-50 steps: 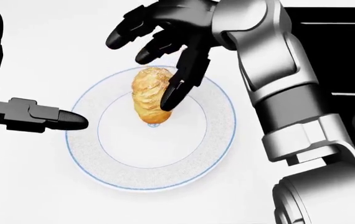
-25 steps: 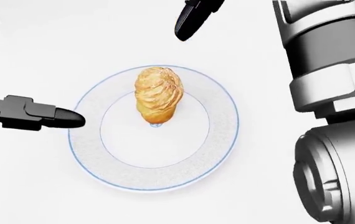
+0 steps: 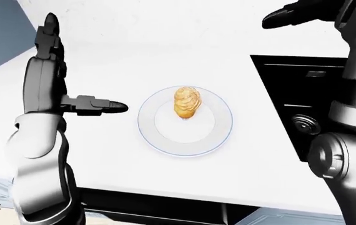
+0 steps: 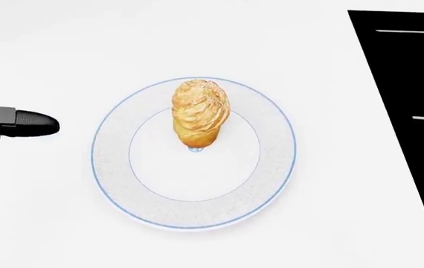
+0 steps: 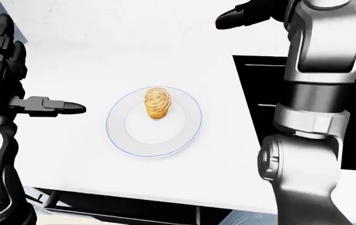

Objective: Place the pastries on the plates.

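Pastry [image 4: 199, 120] sits on the plate [image 4: 115, 167] in the head view, its tip touching the plate's centre and its body reaching toward the upper rim. One dark fingertip [image 4: 30, 124] of the left hand pokes in left of the plate, apart from its rim. White bench [image 4: 63, 223] lies under the plate, and a black recessed panel [image 4: 405, 72] fills the area right of it.

Left-eye view: the left hand [image 3: 62, 82] stands left of the plate, fingers spread wide, one pointing up and one levelled at the plate, holding nothing. The right hand [image 3: 303, 13] hangs up and right of the plate, fingers loosely extended and empty.

Right-eye view: the right arm [image 5: 312, 108] rises right of the plate, partly covering the black panel.
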